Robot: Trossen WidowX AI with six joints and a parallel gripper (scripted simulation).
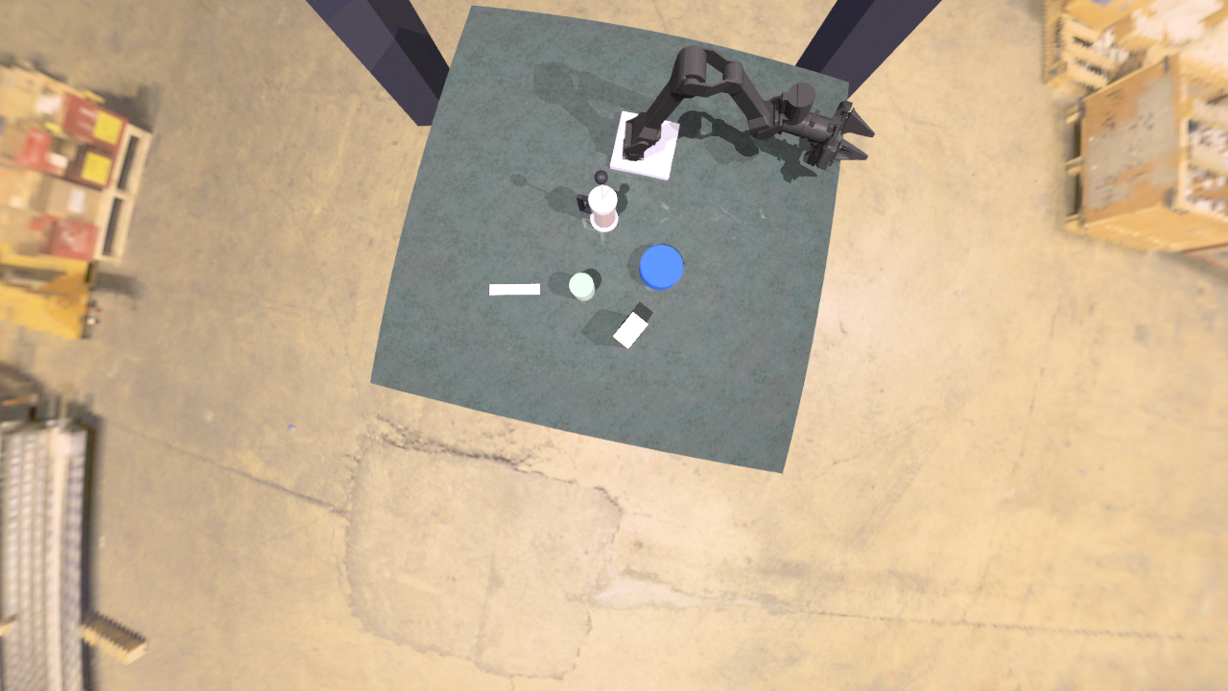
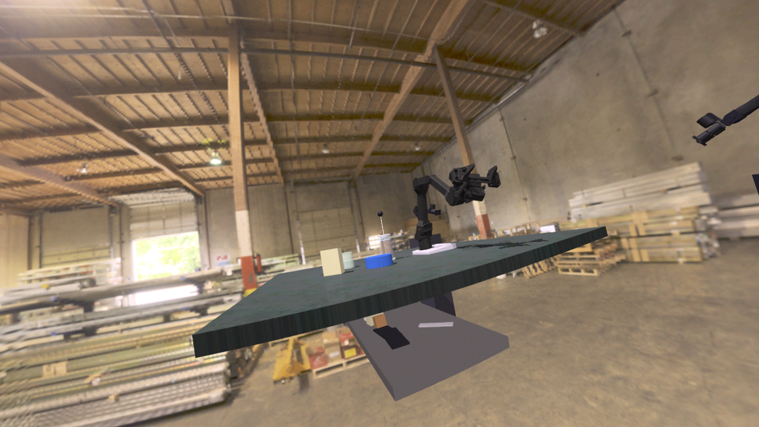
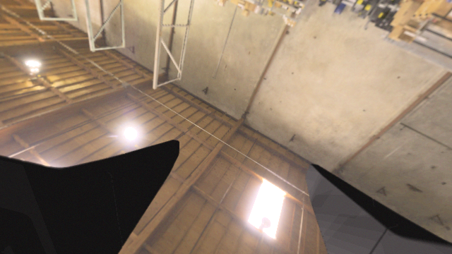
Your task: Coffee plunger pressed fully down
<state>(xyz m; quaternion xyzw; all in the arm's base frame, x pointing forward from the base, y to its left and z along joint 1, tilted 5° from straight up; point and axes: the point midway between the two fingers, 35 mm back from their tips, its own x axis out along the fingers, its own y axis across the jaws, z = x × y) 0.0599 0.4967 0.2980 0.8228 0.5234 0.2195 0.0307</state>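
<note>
You're looking at a warehouse: a timber-beamed roof (image 2: 318,95) spans high concrete walls (image 2: 610,106), with a worn concrete floor (image 1: 601,559) below. Stacked lumber (image 2: 642,196), wooden pallets (image 2: 578,263) and a bright loading doorway (image 2: 162,254) surround your tabletop (image 2: 371,297).

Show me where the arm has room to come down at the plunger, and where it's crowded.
Room lies between the coffee press and the table's left edge, and beyond the blue disc rightward. Crowded in front: pale cup, white strip, cream block.

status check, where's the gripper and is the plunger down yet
Gripper open, empty, raised far from the press. Coffee press upright, plunger knob still up. Blue cylinder nearby, not blocking.
</note>
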